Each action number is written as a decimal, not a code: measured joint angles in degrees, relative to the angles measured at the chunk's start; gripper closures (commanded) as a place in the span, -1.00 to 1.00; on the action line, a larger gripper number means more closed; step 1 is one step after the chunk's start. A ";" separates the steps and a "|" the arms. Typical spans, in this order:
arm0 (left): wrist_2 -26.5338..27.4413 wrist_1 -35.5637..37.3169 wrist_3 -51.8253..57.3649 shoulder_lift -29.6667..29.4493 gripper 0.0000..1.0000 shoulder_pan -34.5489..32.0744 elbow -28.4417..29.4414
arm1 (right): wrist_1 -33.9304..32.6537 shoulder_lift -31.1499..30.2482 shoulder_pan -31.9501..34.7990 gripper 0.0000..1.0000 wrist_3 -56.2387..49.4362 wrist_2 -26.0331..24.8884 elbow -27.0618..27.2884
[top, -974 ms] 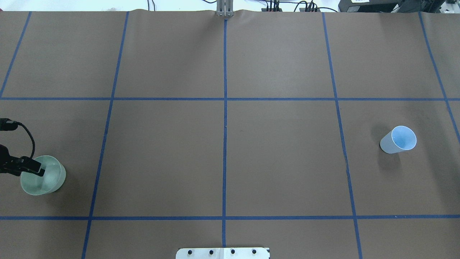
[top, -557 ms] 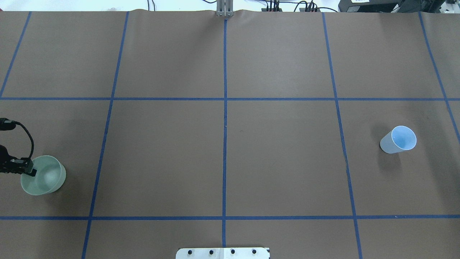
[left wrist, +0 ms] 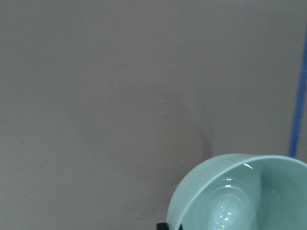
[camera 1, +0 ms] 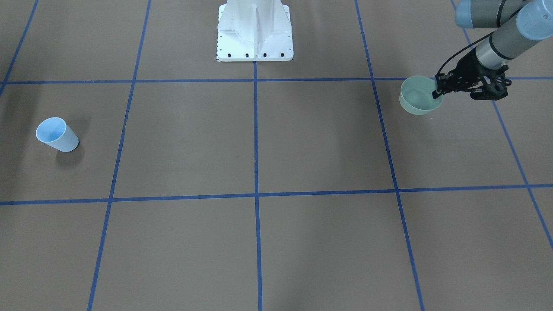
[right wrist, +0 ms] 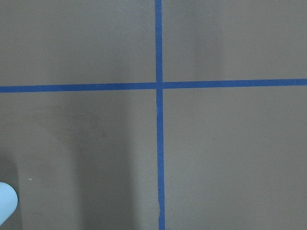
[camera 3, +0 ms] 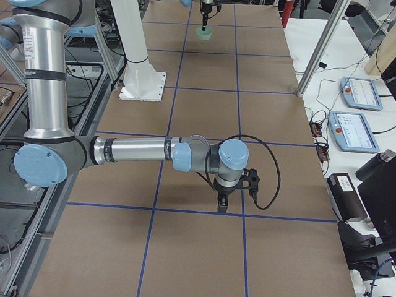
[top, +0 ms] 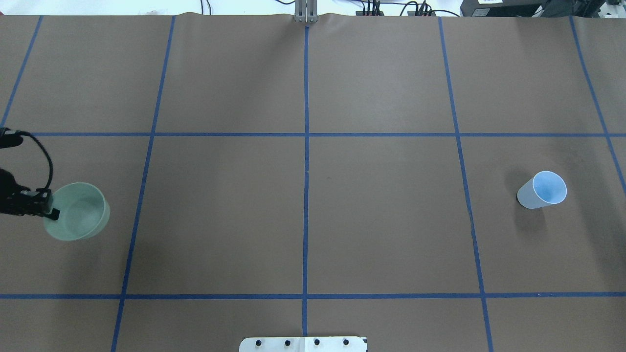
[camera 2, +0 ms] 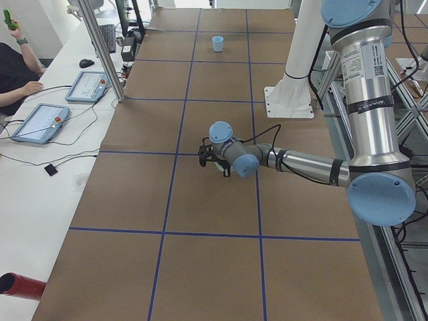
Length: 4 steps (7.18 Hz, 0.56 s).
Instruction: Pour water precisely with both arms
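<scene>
The left arm [camera 1: 505,39] reaches in over the brown paper-covered table [camera 1: 324,138], and the left gripper [camera 1: 440,89] pinches the near rim of a pale green bowl [camera 1: 417,98], one finger inside and one outside. Highlights glint in the bowl's bottom in the left wrist view; whether its base touches the paper is unclear. An empty light blue cup [camera 1: 56,134] stands upright well apart from it, at the table's far right end. Blue tape lines [camera 1: 255,129] and the white bolted pedestal [camera 1: 255,34] lie between the two. The right arm [camera 3: 130,150] stretches low over the table's right end with the right gripper [camera 3: 223,203] pointing down. Whether its jaws are spread cannot be told. In the exterior left view the left arm's wrist hides most of the bowl.
</scene>
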 measured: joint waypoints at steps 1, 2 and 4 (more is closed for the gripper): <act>-0.01 8.94 -2.51 -7.64 1.00 -0.08 -1.22 | 0.00 0.08 0.00 -0.99 0.01 0.00 0.07; 0.00 16.24 -6.19 -16.53 1.00 0.04 -0.31 | 0.00 0.12 0.00 -0.99 0.03 0.00 0.12; 0.93 21.95 -15.95 -31.07 1.00 3.41 5.36 | 0.00 0.23 0.00 -0.99 0.03 0.00 0.16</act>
